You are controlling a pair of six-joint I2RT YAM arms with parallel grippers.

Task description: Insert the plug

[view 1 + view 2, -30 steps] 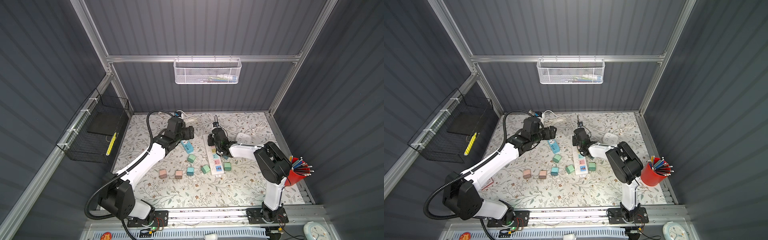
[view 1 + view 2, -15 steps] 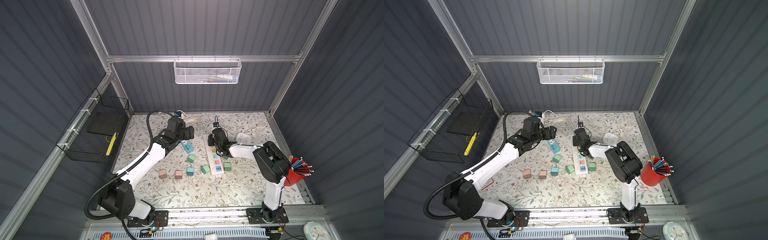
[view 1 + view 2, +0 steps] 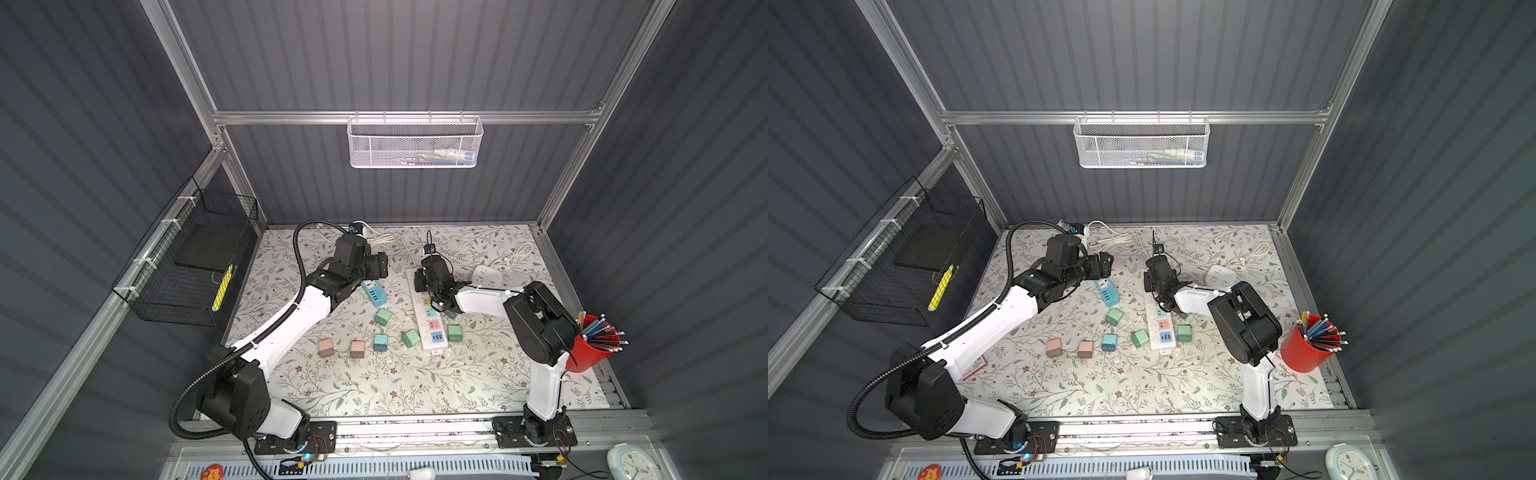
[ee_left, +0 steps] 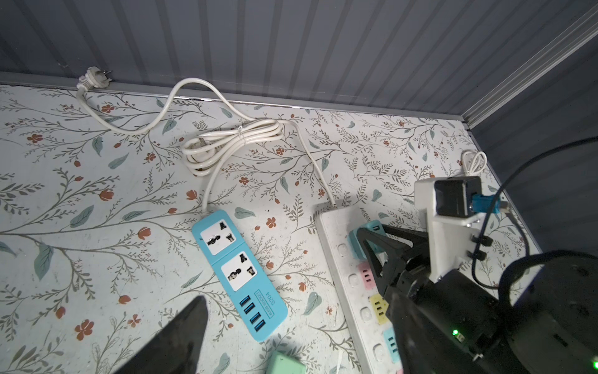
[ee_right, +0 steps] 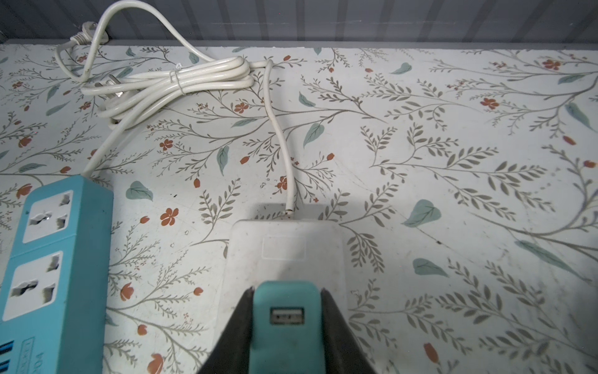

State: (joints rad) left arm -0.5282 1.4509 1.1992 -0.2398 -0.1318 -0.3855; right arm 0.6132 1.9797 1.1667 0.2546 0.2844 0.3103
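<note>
Jaws of the right gripper [image 5: 287, 293] pinch the small teal plastic charger plug [image 5: 286, 343] at the long white plastic power strip's [image 5: 284, 246] far end, the left gripper's [image 3: 383, 266] spread empty; best square the prongs, then press straight down.

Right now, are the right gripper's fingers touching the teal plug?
Touching. In the right wrist view, the right gripper has both fingers pressed against the sides of the teal plug, with no gap.

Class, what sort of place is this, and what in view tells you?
Most likely a robot lab test cell: two arms bolted to a rail, grey panel walls on an aluminium frame around the table, and power strips with plug adapters laid out.
</note>
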